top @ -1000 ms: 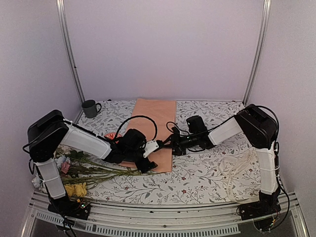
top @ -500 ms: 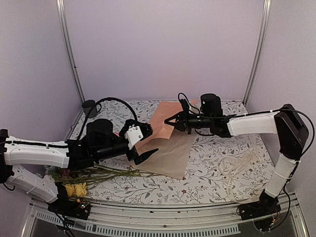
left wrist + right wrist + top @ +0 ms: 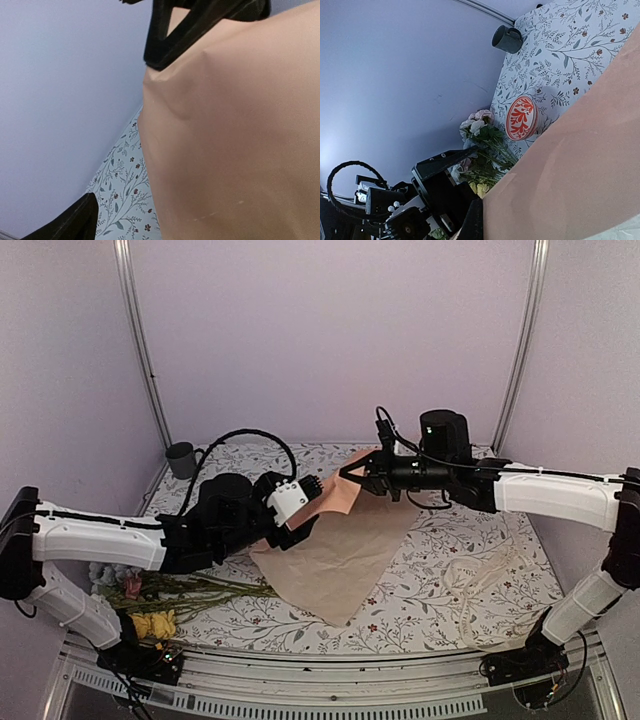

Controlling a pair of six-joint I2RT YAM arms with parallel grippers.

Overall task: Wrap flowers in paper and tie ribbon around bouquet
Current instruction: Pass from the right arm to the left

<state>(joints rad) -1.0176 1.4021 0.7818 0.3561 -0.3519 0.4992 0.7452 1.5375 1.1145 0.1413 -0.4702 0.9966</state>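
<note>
- Long green-stemmed artificial flowers (image 3: 170,592) with pink and yellow blooms lie on the leaf-printed tablecloth (image 3: 440,610), below the left arm.
- A cream-white ribbon (image 3: 480,580) lies loose, well apart from the right gripper (image 3: 346,473).
- The left gripper's jaws stand wide at the raised left edge of the large peach-orange paper sheet (image 3: 340,555).
- The right gripper is pinched shut on the paper's lifted far corner.

From above I cannot tell whether my left gripper (image 3: 306,512) touches the paper (image 3: 340,550), and my left arm (image 3: 110,540) hides part of the flowers (image 3: 175,590). The ribbon (image 3: 478,585) is too pale on the tablecloth (image 3: 420,615) to follow. In the left wrist view the paper runs off the right and bottom edges, only one fingertip (image 3: 70,222) shows, and the top edge cuts my right gripper (image 3: 155,57). In the right wrist view the paper hides most of my fingers.
</note>
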